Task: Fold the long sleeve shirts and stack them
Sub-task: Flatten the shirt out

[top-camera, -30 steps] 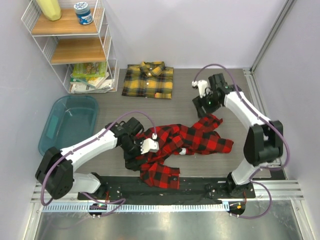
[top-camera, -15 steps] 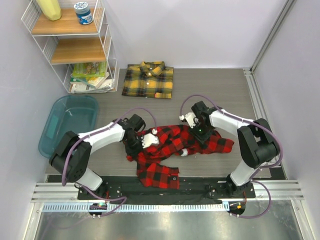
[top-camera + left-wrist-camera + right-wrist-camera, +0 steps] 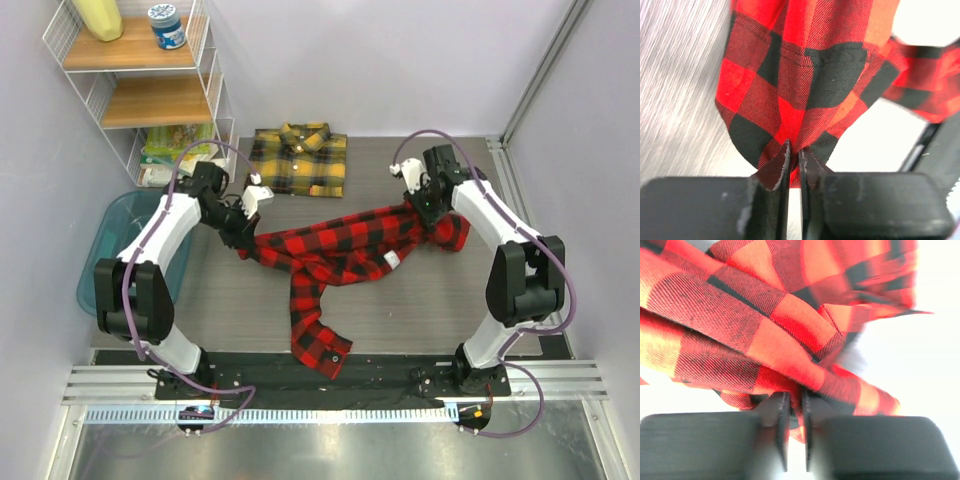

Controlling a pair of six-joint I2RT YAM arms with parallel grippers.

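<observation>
The red-and-black plaid shirt (image 3: 340, 245) hangs stretched between both arms over the middle of the table. One sleeve (image 3: 315, 330) trails down toward the near edge. My left gripper (image 3: 243, 232) is shut on the shirt's left end; the left wrist view shows the cloth (image 3: 805, 75) pinched at the fingertips (image 3: 782, 159). At the right end my right gripper (image 3: 428, 212) is shut on the fabric (image 3: 765, 335), which bunches over its jaws. The yellow-and-black plaid shirt (image 3: 300, 160) lies folded at the back of the table.
A teal plastic bin (image 3: 135, 245) sits at the left edge. A white wire shelf (image 3: 150, 90) with books, a jar and a yellow bottle stands in the back left corner. A metal rail (image 3: 520, 190) runs along the right side.
Both grippers closed on the red shirt and pulled apart and back, left arm mostly back, right arm back and a little right. The crumpled shirt is now lifted and stretched out.
</observation>
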